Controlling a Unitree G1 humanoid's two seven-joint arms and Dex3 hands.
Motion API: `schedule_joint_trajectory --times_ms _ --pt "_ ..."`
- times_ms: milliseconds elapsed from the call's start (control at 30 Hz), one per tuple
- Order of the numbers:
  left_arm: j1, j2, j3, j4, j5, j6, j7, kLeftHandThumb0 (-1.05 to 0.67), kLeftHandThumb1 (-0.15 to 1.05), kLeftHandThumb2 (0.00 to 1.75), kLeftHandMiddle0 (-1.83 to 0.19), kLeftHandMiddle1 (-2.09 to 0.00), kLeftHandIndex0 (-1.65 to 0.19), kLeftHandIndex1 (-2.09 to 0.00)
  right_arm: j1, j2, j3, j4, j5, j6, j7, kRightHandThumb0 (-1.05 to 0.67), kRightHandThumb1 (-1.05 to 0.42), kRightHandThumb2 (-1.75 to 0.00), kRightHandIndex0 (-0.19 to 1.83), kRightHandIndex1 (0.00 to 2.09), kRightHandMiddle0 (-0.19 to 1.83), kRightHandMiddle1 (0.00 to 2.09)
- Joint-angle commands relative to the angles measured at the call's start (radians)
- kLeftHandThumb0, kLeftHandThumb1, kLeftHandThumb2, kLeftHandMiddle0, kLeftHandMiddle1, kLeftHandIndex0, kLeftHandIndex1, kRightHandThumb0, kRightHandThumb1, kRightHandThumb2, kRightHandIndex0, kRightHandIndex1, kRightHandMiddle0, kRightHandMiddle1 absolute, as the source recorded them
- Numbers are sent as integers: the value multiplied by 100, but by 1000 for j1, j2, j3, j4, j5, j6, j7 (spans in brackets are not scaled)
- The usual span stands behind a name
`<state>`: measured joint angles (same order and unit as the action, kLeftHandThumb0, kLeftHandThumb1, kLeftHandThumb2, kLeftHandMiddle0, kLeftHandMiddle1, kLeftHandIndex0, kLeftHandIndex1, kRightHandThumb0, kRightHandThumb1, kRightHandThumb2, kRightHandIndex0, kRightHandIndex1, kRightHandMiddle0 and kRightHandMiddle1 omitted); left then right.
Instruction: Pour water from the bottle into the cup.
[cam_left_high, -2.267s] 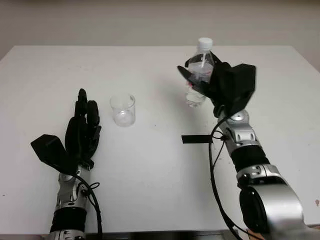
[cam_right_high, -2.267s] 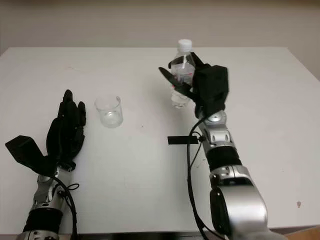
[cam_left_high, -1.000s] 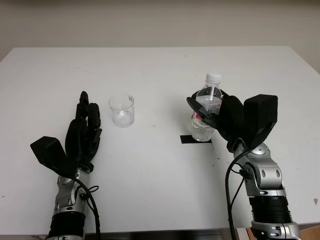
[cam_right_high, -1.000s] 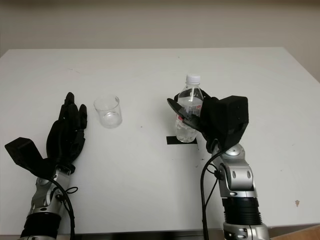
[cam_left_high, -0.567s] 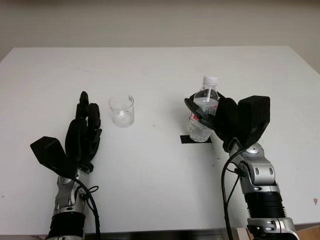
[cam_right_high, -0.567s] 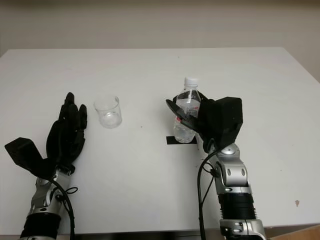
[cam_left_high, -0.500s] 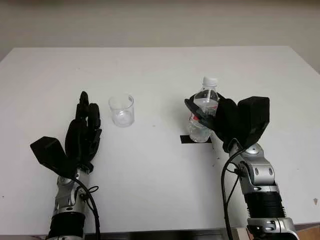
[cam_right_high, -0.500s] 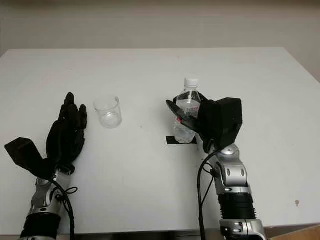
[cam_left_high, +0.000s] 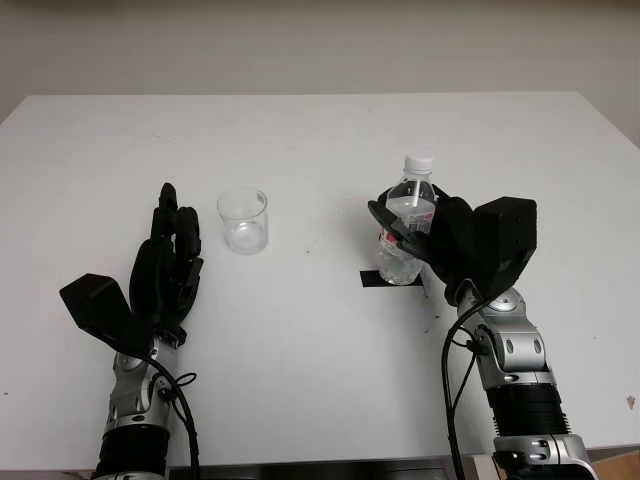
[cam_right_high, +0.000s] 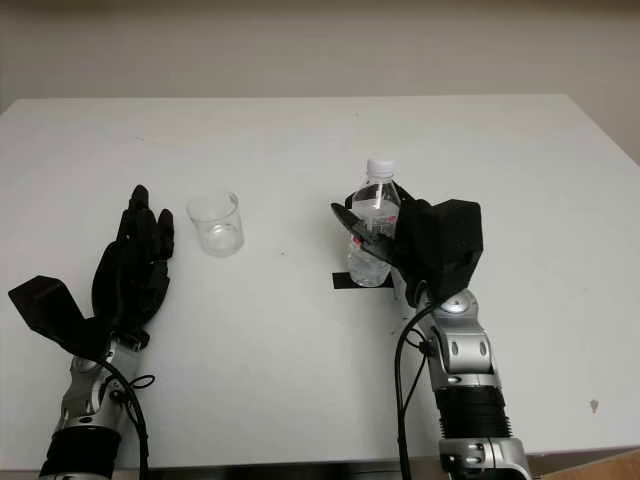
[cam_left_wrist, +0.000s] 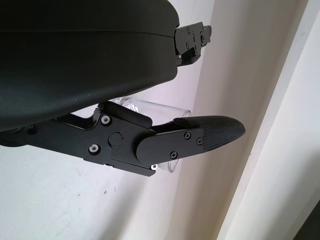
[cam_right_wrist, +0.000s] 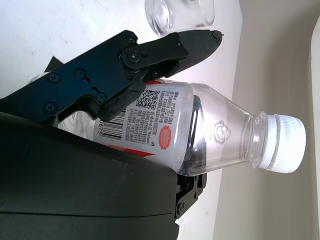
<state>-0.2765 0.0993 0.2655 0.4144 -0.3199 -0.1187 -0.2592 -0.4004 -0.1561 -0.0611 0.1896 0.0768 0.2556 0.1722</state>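
A clear plastic bottle (cam_left_high: 401, 264) with a white cap (cam_left_high: 418, 164) and a red-and-white label stands upright on a black tape mark (cam_left_high: 371, 278), right of the table's middle. My right hand (cam_left_high: 408, 232) is shut on the bottle, its fingers (cam_right_wrist: 165, 47) wrapped round the bottle (cam_right_wrist: 200, 130) at label height. A small clear cup (cam_left_high: 244, 220) stands upright to the left, well apart from the bottle. My left hand (cam_left_high: 170, 262) is open, just left of the cup and a little nearer to me. In the left wrist view the cup (cam_left_wrist: 146, 106) shows behind one finger (cam_left_wrist: 200, 140).
The white table (cam_left_high: 300, 380) stretches wide around both objects, with a pale wall behind its far edge. A black cable (cam_left_high: 448, 380) hangs along my right forearm.
The bottle, earlier raised farther back over the table, has come toward me and down onto the tape mark. Over the last half second it barely moved. My left hand and the cup stayed put.
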Motion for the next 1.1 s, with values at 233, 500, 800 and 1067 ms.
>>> schedule_joint_trajectory --times_ms 233,500,800,1067 --pt "52 -3 8 29 -5 12 -4 -70 105 53 15 -5 17 -5 12 -27 11 9 5 -36 79 -49 -105 -34 96 209 56 209" --pt "55 -3 14 29 -10 13 -7 -69 105 53 15 -5 18 -5 27 -33 19 55 -9 -135 111 -63 -105 -14 17 209 2 209" --pt "49 8 16 35 -6 16 -10 -69 105 53 14 -6 17 -6 46 -30 10 77 -2 -182 108 -64 -105 -10 -17 209 -15 209" --pt "48 15 15 30 -5 22 -9 -69 105 53 13 -6 17 -6 73 -49 24 57 -26 -183 115 -71 -98 -5 -19 110 -19 131"
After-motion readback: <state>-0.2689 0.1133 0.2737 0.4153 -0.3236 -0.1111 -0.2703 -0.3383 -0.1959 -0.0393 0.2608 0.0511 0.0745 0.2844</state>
